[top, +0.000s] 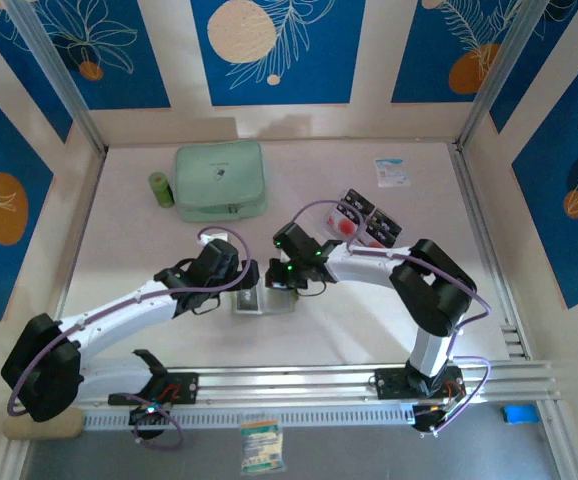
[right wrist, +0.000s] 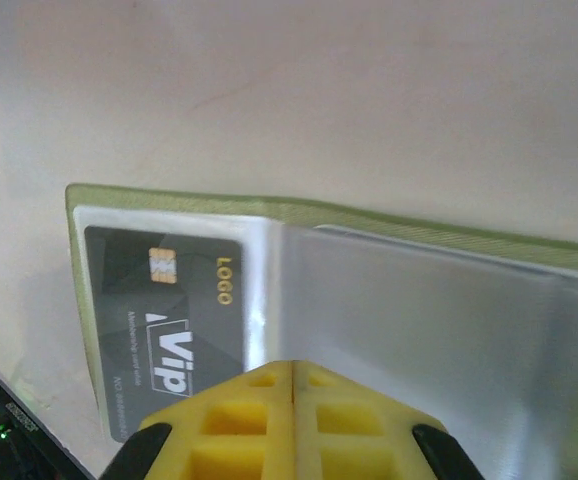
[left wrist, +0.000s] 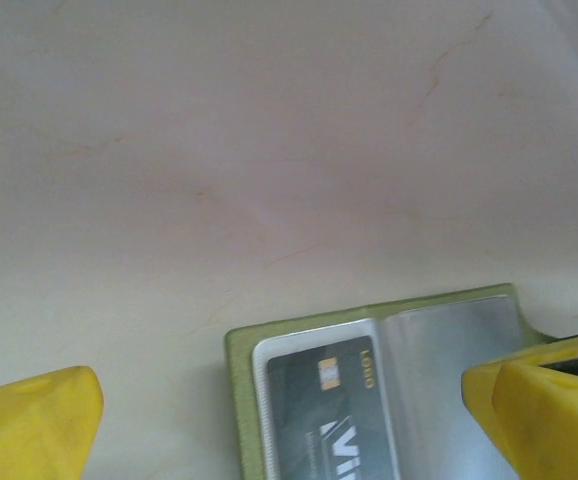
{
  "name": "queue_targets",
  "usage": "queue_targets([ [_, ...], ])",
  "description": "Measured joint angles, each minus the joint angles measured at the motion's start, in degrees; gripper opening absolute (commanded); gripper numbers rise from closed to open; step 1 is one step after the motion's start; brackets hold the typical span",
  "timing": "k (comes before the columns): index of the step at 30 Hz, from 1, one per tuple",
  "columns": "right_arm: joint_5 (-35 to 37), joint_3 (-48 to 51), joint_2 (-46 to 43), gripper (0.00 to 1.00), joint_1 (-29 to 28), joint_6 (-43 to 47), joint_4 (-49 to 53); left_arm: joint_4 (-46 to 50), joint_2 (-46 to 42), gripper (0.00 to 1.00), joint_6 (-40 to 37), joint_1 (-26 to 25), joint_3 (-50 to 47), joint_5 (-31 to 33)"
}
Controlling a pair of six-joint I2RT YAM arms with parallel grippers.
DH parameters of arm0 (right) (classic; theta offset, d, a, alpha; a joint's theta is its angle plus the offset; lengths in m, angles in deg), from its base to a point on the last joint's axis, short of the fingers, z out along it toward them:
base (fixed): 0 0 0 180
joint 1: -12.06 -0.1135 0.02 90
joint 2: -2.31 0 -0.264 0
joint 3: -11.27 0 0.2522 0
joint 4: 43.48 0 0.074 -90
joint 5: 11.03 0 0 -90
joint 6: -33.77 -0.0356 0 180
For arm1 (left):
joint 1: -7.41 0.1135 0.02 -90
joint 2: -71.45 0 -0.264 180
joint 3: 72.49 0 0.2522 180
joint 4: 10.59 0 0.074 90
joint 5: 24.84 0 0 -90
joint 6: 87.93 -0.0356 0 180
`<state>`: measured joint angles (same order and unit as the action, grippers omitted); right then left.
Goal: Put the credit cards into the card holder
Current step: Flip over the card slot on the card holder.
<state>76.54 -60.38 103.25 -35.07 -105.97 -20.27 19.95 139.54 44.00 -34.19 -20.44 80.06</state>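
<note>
Item: card holder (right wrist: pixel 439 330), open flat between arms; black VIP card (right wrist: pixel 159 320) in one pocket.
Status: left gripper (left wrist: pixel 284 410) spread wide, empty, straddling holder; right gripper (right wrist: pixel 294 400) pinched closed on holder, at fold.
I judge one card seated; next my left gripper lowers to the holder.

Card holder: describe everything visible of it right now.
The card holder lies open and flat on the pale table. Its outer edge is olive green; inside are shiny grey sleeves. One sleeve holds a black VIP card; the other looks empty. The shut right gripper sits over its central fold, seemingly pinching it; the open left gripper straddles it.
</note>
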Motion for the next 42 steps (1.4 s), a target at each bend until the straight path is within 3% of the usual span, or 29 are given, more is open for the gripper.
queue_targets([
  [10, -2.5, 1.5, -1.9, 0.00, 6.7, 4.2, 1.6, -3.1, 6.8, 1.00, 1.3, -5.3, 4.6, -1.1],
  [17, -3.9, 1.3, -1.3, 0.00, 6.8, 5.7, 2.2, -6.0, 8.5, 1.00, 3.7, -7.8, 4.0, -0.7],
  [42, -3.4, -2.5, 3.9, 0.00, 4.8, 8.9, 5.1, -11.6, 12.4, 1.00, 4.1, -7.8, -3.0, -0.7],
])
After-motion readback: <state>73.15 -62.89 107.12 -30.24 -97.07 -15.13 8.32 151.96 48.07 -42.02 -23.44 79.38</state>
